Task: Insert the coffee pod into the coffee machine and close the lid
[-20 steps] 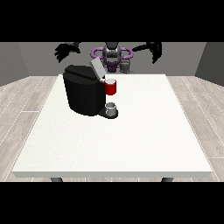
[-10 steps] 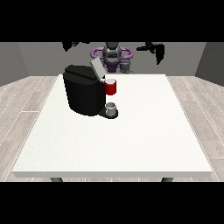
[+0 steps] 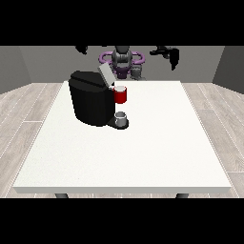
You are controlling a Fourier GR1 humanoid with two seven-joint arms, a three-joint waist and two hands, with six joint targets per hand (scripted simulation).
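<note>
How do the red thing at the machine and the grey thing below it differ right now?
The red thing at the machine sits high, by the raised lid; the grey thing sits low on the machine's base. The red thing looks larger and bright; the grey thing smaller and dull. Both sit at the coffee machine's front, one above the other.

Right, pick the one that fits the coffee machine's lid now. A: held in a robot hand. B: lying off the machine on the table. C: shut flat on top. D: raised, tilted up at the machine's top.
D: the grey lid stands tilted up from the top of the black coffee machine, above the red thing at the machine; no robot hand touches it.
</note>
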